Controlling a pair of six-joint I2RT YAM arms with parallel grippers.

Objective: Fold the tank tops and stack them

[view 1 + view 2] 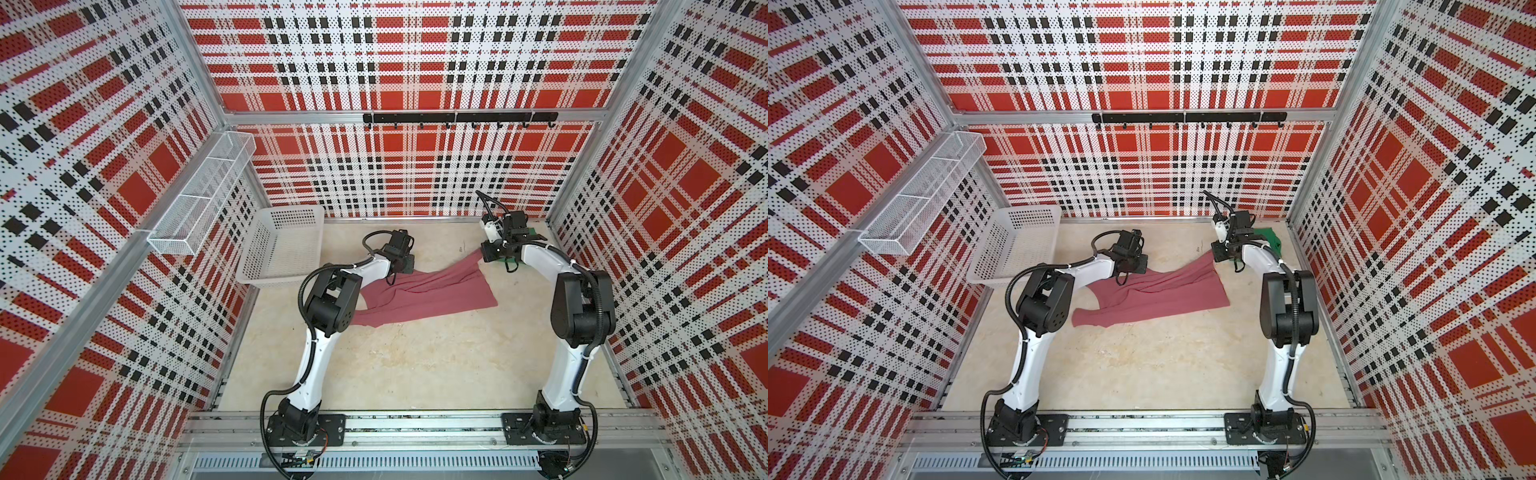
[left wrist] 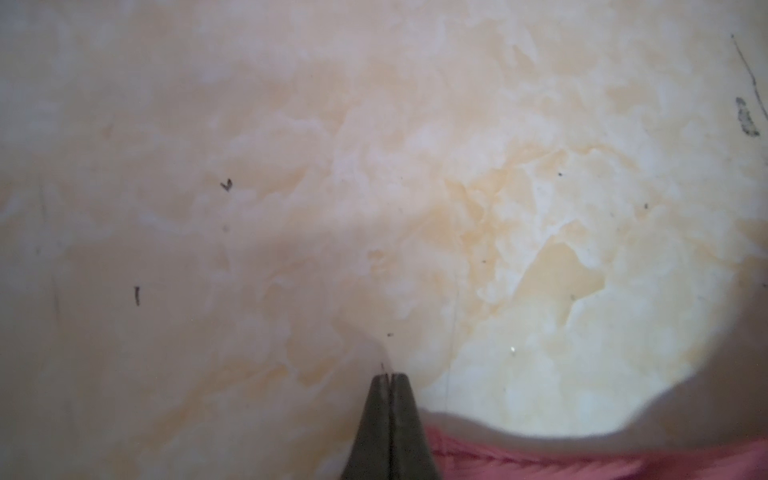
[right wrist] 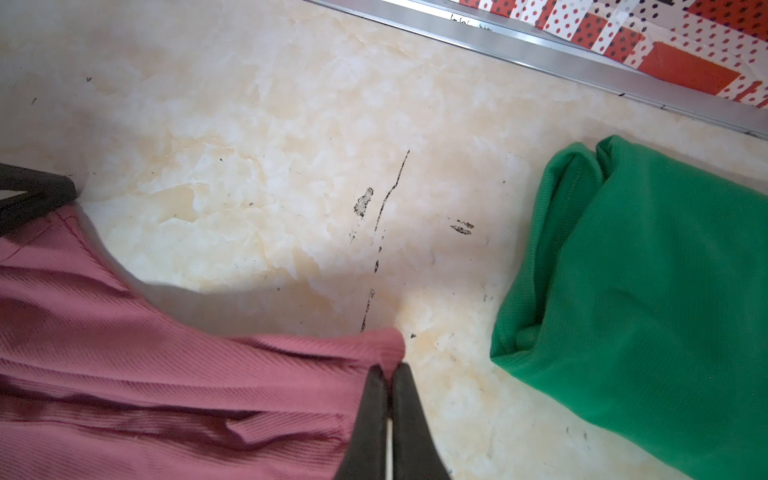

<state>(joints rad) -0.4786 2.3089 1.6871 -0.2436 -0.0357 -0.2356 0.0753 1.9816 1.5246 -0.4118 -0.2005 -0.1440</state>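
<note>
Pink tank top point(image 1: 428, 293) lies rumpled across the middle of the table point(image 1: 415, 365), straps toward my left arm. My left gripper point(image 2: 388, 378) is closed tight at its far-left edge, with cloth meeting the fingers low down. My right gripper point(image 3: 390, 370) is pinched closed on the far-right corner, which is raised a little off the surface. Green tank top point(image 3: 644, 291) sits folded just beyond, near the back-right corner, not touching the pink one. White basket point(image 1: 291, 210) stands at the back left.
</note>
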